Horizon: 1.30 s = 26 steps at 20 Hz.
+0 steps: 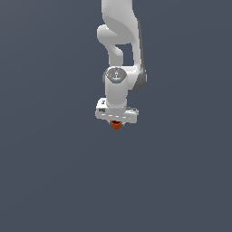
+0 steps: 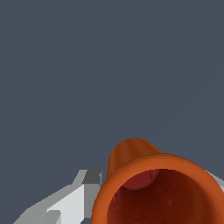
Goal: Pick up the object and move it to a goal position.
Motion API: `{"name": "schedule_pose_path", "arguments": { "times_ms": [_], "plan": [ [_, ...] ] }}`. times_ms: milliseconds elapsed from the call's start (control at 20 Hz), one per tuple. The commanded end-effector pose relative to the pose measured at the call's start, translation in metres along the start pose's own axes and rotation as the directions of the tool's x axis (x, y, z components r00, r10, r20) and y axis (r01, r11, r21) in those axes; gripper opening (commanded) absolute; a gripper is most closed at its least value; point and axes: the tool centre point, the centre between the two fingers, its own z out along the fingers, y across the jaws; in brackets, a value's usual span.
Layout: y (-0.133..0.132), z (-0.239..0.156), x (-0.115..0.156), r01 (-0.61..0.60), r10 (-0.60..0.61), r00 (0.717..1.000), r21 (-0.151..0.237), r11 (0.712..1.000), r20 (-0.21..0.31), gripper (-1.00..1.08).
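Note:
In the exterior view the white arm hangs straight down and its gripper (image 1: 116, 124) is shut on the object (image 1: 116, 126), a tiny orange-red cup that peeks out just below the white hand. The fingers are mostly hidden behind the hand. In the wrist view the object (image 2: 144, 175) fills the lower part of the picture, its hollow mouth towards the camera and its narrower end pointing away. One white and grey finger (image 2: 72, 199) shows pressed against its side. Whether the cup rests on the ground or hangs above it cannot be told.
A plain dark grey-blue surface (image 1: 50, 172) fills both views, with no other objects, edges or marks in sight.

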Motion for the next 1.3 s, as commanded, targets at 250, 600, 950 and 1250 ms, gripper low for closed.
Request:
{"name": "schedule_pose_path", "arguments": {
  "times_ms": [250, 600, 950, 1250],
  "plan": [
    [0.059, -0.066, -0.012, -0.001, 0.001, 1.000, 0.002, 1.000, -0.001, -1.00],
    [0.119, -0.134, -0.024, -0.001, 0.001, 1.000, 0.004, 1.000, -0.001, -1.00],
    [0.177, -0.200, -0.034, -0.001, 0.001, 1.000, 0.004, 1.000, -0.001, -1.00],
    [0.221, -0.249, -0.040, -0.002, 0.002, 1.000, 0.002, 1.000, -0.001, -1.00]
  ]
}}
